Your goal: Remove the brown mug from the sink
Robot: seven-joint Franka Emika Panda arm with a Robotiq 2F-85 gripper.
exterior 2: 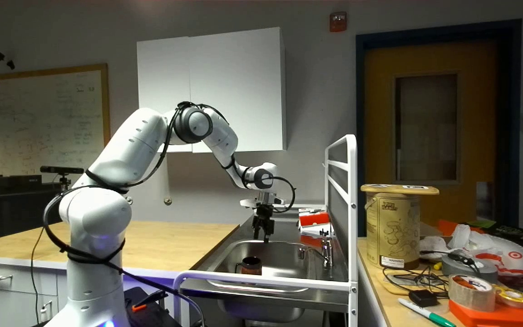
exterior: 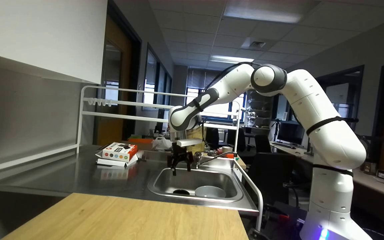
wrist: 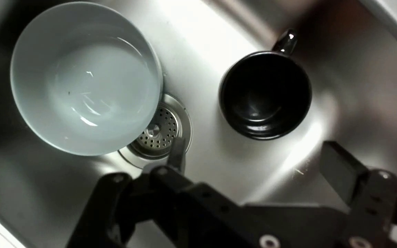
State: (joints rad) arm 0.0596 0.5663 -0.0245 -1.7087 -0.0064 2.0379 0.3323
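The brown mug (exterior 2: 251,269) stands upright in the steel sink (exterior 2: 225,258), its brown side and dark rim showing. In the wrist view the mug (wrist: 265,96) is seen from above, with a black inside and its handle toward the top of the picture. In an exterior view only its dark opening (exterior: 181,192) shows above the sink's near rim. My gripper points down above the sink, higher than the mug and apart from it; it shows in both exterior views (exterior: 181,171) (exterior 2: 261,237). In the wrist view the gripper (wrist: 257,158) is open, with nothing between its fingers.
A pale bowl (wrist: 86,79) sits beside the mug, partly over the drain (wrist: 157,132). A faucet (exterior 2: 327,254) stands at the sink's edge. A white metal rail (exterior 2: 266,280) borders the sink. A red and white box (exterior: 118,151) lies on the steel counter beside a wooden top (exterior: 145,216).
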